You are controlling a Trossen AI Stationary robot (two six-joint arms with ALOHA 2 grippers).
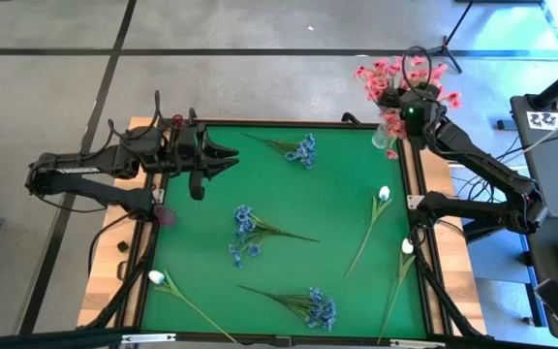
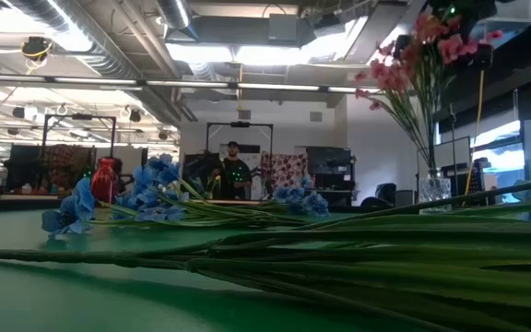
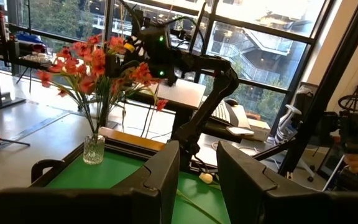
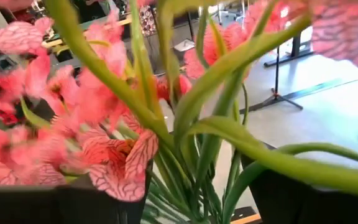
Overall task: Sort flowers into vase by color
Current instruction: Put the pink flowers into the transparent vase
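the right tool [image 1: 407, 105] hovers spread among pink flowers [image 1: 387, 78] standing in the glass vase [image 1: 389, 139]; blue flowers [image 1: 303, 149] and white flowers [image 1: 383, 194] lie on the green worktop [image 1: 337, 233] beside that vase; the left tool [image 1: 229, 155], fingers apart, waits far across from it.

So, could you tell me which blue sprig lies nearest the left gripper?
The blue sprig at the mat's far edge, just right of the left gripper; the others lie nearer the front.

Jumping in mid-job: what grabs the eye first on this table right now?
The pink flowers bunched in the glass vase at the mat's far right corner, with the right gripper in among them. Blue flowers and white flowers lie scattered on the green mat. The left gripper waits over the mat's far left.
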